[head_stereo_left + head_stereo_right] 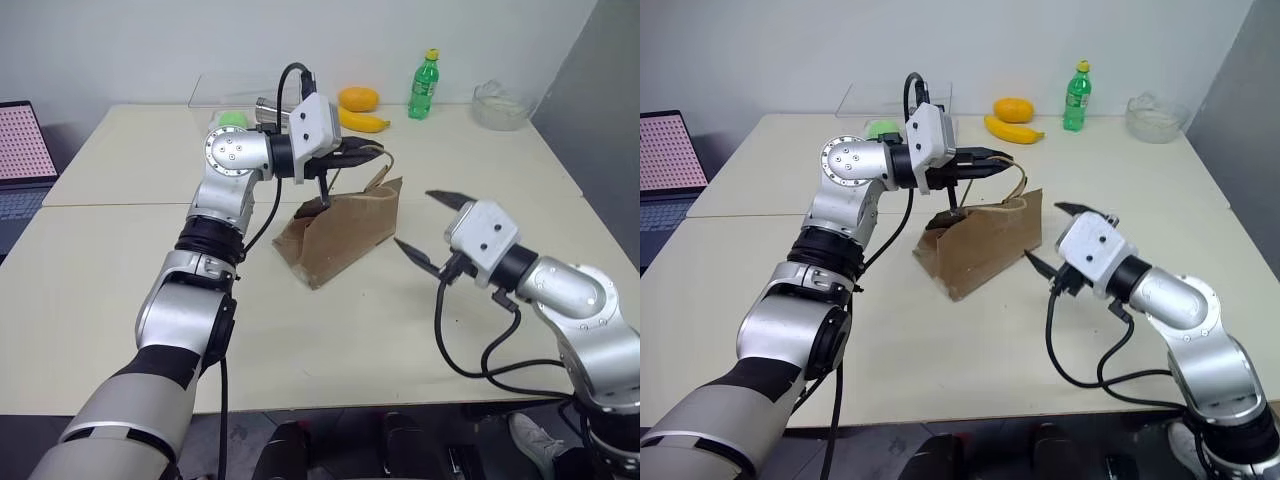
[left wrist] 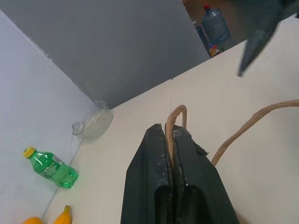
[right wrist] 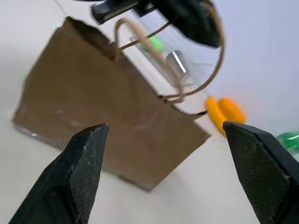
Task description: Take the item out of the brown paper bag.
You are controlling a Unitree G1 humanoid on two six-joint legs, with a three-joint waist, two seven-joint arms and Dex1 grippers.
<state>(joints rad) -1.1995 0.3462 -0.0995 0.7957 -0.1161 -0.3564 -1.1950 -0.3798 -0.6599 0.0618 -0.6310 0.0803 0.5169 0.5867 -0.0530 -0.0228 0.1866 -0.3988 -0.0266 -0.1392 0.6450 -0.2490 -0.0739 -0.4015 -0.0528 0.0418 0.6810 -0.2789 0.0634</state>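
The bag [image 1: 345,235] was seen standing tilted mid-table; its contents, and the item, could not be made out. A green bottle [image 1: 424,86], fruit [image 1: 360,108] and a bowl [image 1: 499,105] were set behind. One handle [image 2: 175,122] was pinched by the left gripper [image 1: 362,155]. The right gripper [image 1: 428,228] was held spread, just beside the bag.

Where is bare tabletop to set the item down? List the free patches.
Free: the wide near-left stretch of table, left of the bag, and the near strip in front of it. Also the far-right area between bag, bottle and bowl. Crowded: far edge by the fruit, and beside the right hand.
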